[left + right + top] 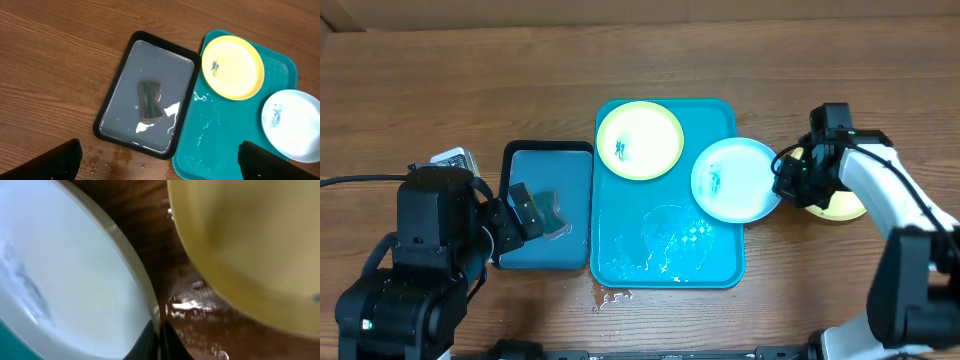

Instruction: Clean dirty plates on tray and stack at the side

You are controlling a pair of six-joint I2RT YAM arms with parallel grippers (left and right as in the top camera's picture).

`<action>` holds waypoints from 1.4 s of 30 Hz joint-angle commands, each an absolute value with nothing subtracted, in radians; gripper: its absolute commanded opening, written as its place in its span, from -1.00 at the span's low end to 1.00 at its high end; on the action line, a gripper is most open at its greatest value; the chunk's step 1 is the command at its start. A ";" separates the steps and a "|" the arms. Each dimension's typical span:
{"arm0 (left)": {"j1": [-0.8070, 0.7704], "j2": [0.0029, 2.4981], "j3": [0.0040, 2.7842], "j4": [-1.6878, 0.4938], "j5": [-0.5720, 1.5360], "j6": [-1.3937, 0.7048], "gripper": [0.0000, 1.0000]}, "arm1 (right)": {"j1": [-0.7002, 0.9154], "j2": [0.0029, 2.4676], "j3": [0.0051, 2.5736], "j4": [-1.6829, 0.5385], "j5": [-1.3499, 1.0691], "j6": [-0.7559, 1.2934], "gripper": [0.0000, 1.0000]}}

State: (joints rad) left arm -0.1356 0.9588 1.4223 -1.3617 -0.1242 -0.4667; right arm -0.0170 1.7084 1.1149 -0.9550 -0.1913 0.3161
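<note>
Because the light-blue plate overhangs the 3 o'clock edge of the teal tray, its outer rim juts toward the right arm, and the right fingers sit at that rim's 3 o'clock point. They are closed, and the wrist view shows them apparently pinching the thin rim. From the fingers the plate spreads toward 9 o'clock. It is round, so it has no long axis to line up with. A blue smear marks its white centre.

At about 4 o'clock from it, a yellow-green plate rests on the wet surface, partly under the right forearm, which reaches in low from 5 o'clock with the wrist bent. Another yellow-green plate, smeared too, lies at the tray's 11 o'clock corner.

The left fingers are spread wide and empty above the black-rimmed tray and its sponge. They are well apart from the light-blue plate, so the right arm is the nearer one.
</note>
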 commanded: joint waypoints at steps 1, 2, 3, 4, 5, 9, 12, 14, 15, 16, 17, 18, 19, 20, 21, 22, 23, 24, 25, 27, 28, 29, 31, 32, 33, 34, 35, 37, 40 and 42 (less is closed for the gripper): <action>-0.130 0.960 1.438 -1.357 -0.138 -0.449 1.00 | 0.005 1.549 1.167 -1.018 -0.188 0.345 -0.92; -0.130 0.960 1.438 -1.357 -0.138 -0.449 0.99 | 0.015 1.522 1.167 -1.046 -0.187 0.345 -0.92; -0.130 0.960 1.438 -1.357 -0.138 -0.449 0.99 | 0.027 1.501 1.167 -1.073 -0.188 0.345 -0.92; -0.130 0.960 1.438 -1.357 -0.138 -0.449 1.00 | 0.049 1.480 1.165 -1.106 -0.187 0.349 -0.92; -0.130 0.960 1.438 -1.357 -0.138 -0.449 1.00 | 0.067 1.470 1.162 -1.126 -0.187 0.355 -0.92; -0.130 0.960 1.438 -1.357 -0.138 -0.449 0.99 | 0.167 1.469 1.099 -1.132 -0.187 0.440 -0.92; -0.130 0.960 1.438 -1.357 -0.138 -0.449 0.99 | 0.251 1.485 1.008 -1.046 -0.186 0.542 -0.92; -0.130 0.960 1.438 -1.357 -0.138 -0.449 1.00 | 0.321 1.509 0.922 -0.897 -0.183 0.552 -0.92; -0.130 0.960 1.438 -1.357 -0.138 -0.449 0.99 | 0.340 1.517 0.899 -0.839 -0.180 0.541 -0.92; -0.130 0.960 1.438 -1.357 -0.138 -0.449 0.99 | 0.355 1.523 0.883 -0.794 -0.179 0.519 -0.92; -0.130 0.960 1.438 -1.356 -0.136 -0.451 1.00 | 0.369 1.532 0.869 -0.746 -0.176 0.496 -0.92; -0.130 0.960 1.438 -1.351 -0.125 -0.462 1.00 | 0.379 1.539 0.862 -0.715 -0.175 0.490 -0.92; -0.130 0.960 1.438 -1.343 -0.109 -0.477 1.00 | 0.385 1.544 0.858 -0.691 -0.176 0.491 -0.86; -0.130 0.960 1.438 -1.323 -0.104 -0.488 1.00 | 0.392 1.550 0.857 -0.674 -0.177 0.501 -0.64; -0.130 0.960 1.438 -1.293 -0.101 -0.497 0.99 | 0.393 1.551 0.857 -0.664 -0.179 0.502 -0.42; -0.130 0.960 1.438 -1.276 -0.088 -0.500 0.99 | 0.392 1.551 0.859 -0.662 -0.184 0.507 -0.40; -0.130 0.960 1.438 -1.264 -0.074 -0.500 1.00 | 0.392 1.549 0.863 -0.668 -0.184 0.521 -0.40; -0.130 0.960 1.437 -1.258 -0.060 -0.496 0.99 | 0.390 1.545 0.871 -0.681 -0.184 0.529 -0.43; -0.130 0.967 1.434 -1.261 -0.058 -0.494 0.99 | 0.388 1.539 0.880 -0.690 -0.184 0.528 -0.47; -0.131 0.984 1.417 -1.277 -0.055 -0.493 0.99 | 0.384 1.515 0.900 -0.704 -0.179 0.519 -0.49; -0.131 0.997 1.404 -1.285 -0.054 -0.485 0.99 | 0.384 1.500 0.909 -0.714 -0.172 0.519 -0.49; -0.131 1.015 1.383 -1.293 -0.051 -0.464 1.00 | 0.384 1.482 0.918 -0.723 -0.168 0.516 -0.49; -0.131 1.058 1.327 -1.300 -0.050 -0.423 0.99 | 0.384 1.438 0.933 -0.750 -0.156 0.516 -0.49; -0.131 1.092 1.284 -1.300 -0.050 -0.418 1.00 | 0.384 1.409 0.936 -0.763 -0.153 0.516 -0.48; -0.131 1.116 1.261 -1.299 -0.049 -0.418 0.96 | 0.384 1.394 0.936 -0.769 -0.150 0.516 -0.47; -0.131 1.150 1.230 -1.293 -0.048 -0.418 0.86 | 0.384 1.378 0.936 -0.779 -0.146 0.516 -0.46; -0.131 1.187 1.202 -1.282 -0.048 -0.418 0.79 | 0.384 1.362 0.936 -0.792 -0.142 0.513 -0.46; -0.131 1.267 1.166 -1.254 -0.049 -0.418 0.71 | 0.384 1.346 0.936 -0.819 -0.138 0.488 -0.44; -0.131 1.394 1.144 -1.210 -0.051 -0.418 0.55 | 0.384 1.345 0.936 -0.873 -0.117 0.466 -0.42; -0.131 1.481 1.141 -1.185 -0.054 -0.419 0.41 | 0.384 1.345 0.936 -0.903 -0.085 0.464 -0.41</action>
State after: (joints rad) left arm -0.1356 1.3918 1.1484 -1.2076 -0.0593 -0.4347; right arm 0.3866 1.3487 0.9192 -0.8852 -0.1390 0.4885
